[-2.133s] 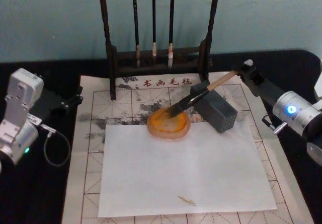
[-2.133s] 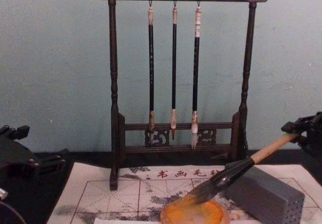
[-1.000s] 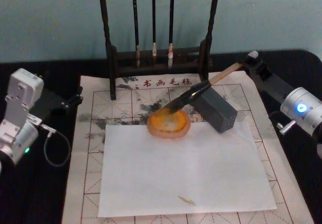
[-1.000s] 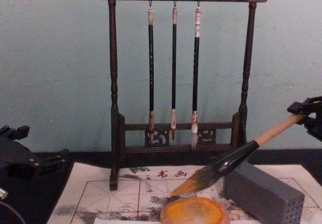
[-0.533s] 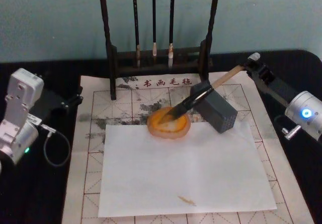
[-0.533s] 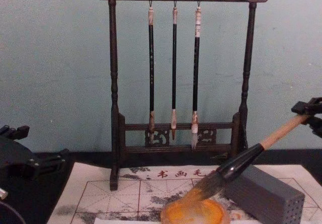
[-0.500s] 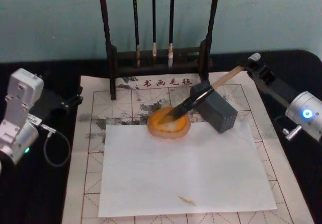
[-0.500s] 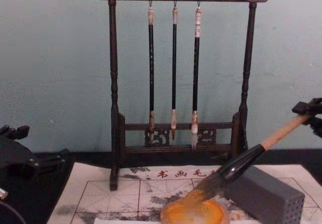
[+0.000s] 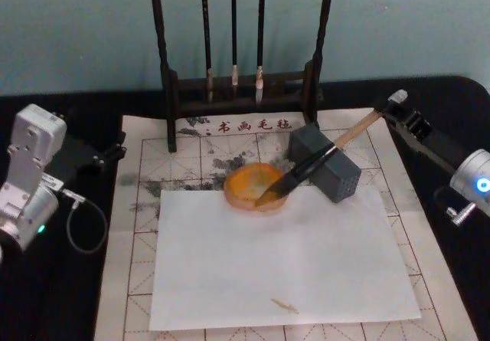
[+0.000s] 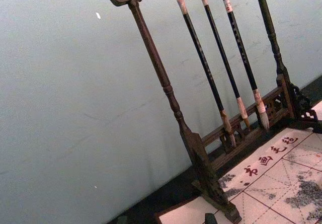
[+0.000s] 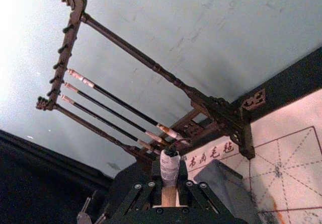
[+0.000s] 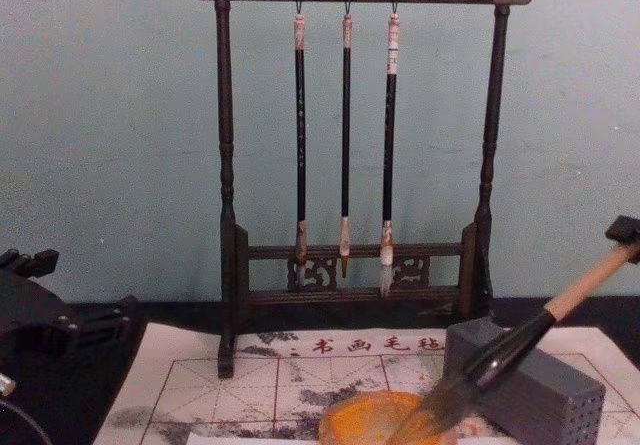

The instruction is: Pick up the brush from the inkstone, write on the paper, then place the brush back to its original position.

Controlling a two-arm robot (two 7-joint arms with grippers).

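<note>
Head view, right pincer: the right pincer [image 9: 392,109] is closed on the end of the brush [image 9: 321,157], toward the right edge of the table [image 9: 69,303]
Head view, brush: it slants down over a grey block [image 9: 331,174], its bristles at the front rim of the orange inkstone [image 9: 251,180]
Head view, paper: the paper [image 9: 138,237] lies mid-table under a plain white sheet [image 9: 283,257] with one small yellowish mark near its front edge
Head view, left pincer: the left pincer [image 9: 107,154] is parked by the table's left edge, wide open
Left wrist view: the rack [image 10: 171,98] and its three thin brushes, behind the paper's lettered edge
Right wrist view: jaws tight around the brush's pale handle below its white cap
Chest view: brush tilted, tip low in the inkstone
Progress: pickup looks done and the brush seems to be loading; writing and the return remain
</note>
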